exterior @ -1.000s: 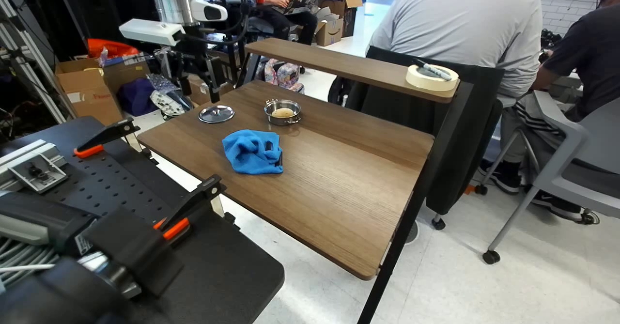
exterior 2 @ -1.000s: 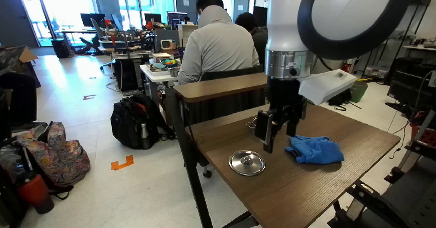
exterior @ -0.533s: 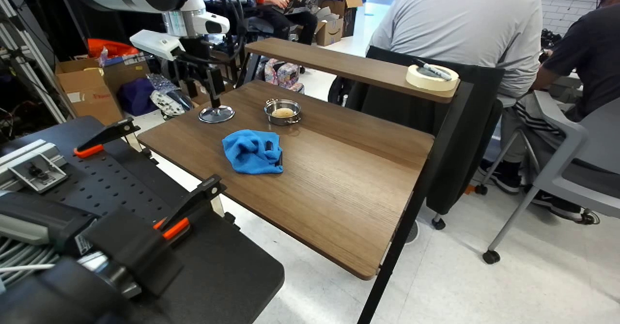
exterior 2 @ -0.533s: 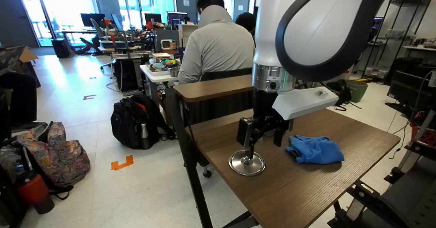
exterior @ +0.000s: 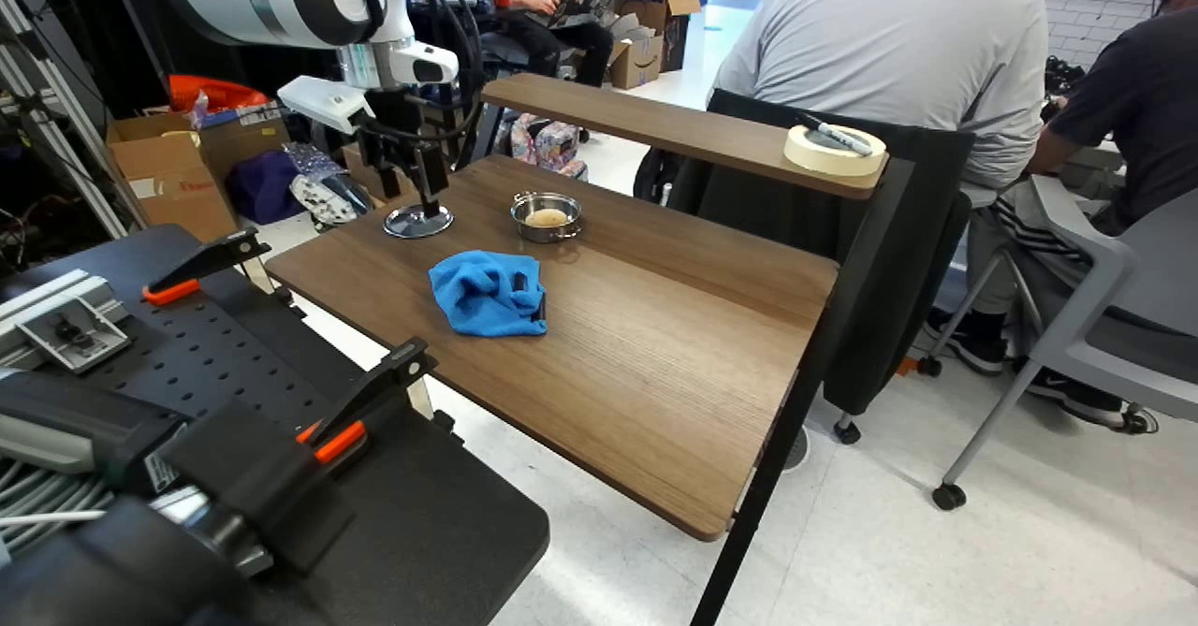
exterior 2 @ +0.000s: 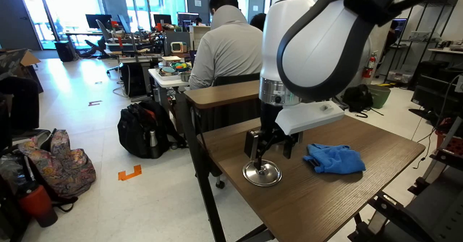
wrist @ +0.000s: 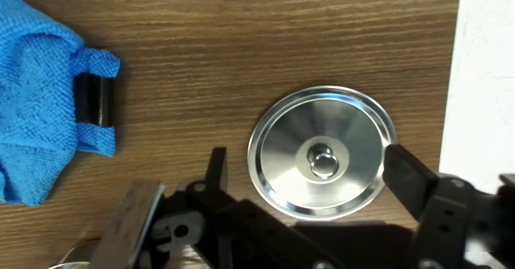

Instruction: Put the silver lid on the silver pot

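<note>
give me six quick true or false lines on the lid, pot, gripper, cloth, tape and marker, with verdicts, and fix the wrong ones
1. The silver lid lies flat on the table. True.
2. The silver pot has the lid on it. False: the pot is uncovered.
3. The gripper is open. True.
4. The blue cloth is draped over the pot. False: it lies on the table, apart from the pot.
5. The roll of tape sits on the raised shelf. True.
6. The marker lies on the table beside the lid. False: it rests on the roll of tape.
</note>
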{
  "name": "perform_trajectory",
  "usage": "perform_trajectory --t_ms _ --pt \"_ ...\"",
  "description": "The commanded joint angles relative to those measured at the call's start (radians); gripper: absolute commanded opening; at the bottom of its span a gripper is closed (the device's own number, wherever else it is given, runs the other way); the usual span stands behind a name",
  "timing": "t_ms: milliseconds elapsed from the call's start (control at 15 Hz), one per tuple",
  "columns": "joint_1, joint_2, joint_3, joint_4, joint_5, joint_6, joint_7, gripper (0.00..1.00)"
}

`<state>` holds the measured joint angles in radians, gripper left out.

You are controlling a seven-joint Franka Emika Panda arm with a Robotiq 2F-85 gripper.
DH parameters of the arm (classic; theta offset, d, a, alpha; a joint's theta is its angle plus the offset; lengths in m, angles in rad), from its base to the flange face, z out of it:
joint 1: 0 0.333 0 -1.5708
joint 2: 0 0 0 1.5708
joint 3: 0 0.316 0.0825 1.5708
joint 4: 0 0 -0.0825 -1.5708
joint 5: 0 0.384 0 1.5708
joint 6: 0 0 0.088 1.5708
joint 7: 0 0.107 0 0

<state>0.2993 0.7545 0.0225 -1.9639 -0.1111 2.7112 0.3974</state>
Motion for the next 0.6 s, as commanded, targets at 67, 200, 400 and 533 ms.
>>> perform_trajectory --t_ms 67,200,400,533 --pt "0.030 0.053 -0.020 0.067 0.035 -0.010 0.000 0.84" --pt "0.028 0.069 -0.017 0.085 0.039 -0.016 -0.005 0.76" --pt "0.027 0.091 -0.016 0.111 0.041 -0.024 -0.008 0.74" --pt "0.027 0.104 -0.015 0.127 0.043 -0.028 -0.009 0.67"
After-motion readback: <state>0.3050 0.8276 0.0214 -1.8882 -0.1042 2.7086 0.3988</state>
